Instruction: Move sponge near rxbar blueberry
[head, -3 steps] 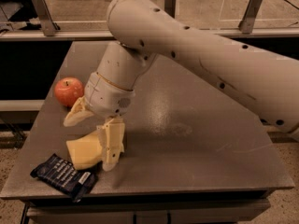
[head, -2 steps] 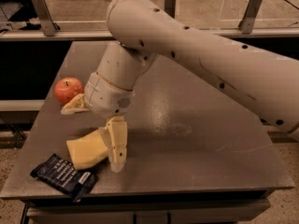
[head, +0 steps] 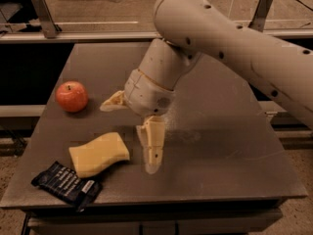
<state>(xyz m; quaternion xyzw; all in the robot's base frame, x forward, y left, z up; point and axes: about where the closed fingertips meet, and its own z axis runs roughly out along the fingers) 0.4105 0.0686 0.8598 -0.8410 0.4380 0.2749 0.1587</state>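
The pale yellow sponge [head: 99,154] lies flat on the grey table [head: 220,146] near its front left corner. The dark navy rxbar blueberry wrapper [head: 67,184] lies just in front of and to the left of the sponge, close to or touching its front edge. My gripper [head: 128,137] hangs just right of the sponge, open and empty. One finger [head: 152,148] points down at the table a little right of the sponge. The other finger [head: 112,102] sticks out left, above and behind the sponge.
A red apple [head: 72,96] sits at the table's left edge, behind the sponge. My large arm [head: 234,38] spans in from the upper right. The rxbar lies close to the table's front edge. A railing [head: 98,33] runs behind the table.
My gripper has moved right, away from the sponge, with its lower finger now clear of it. The sponge stays on the table by the rxbar. The apple has not moved.
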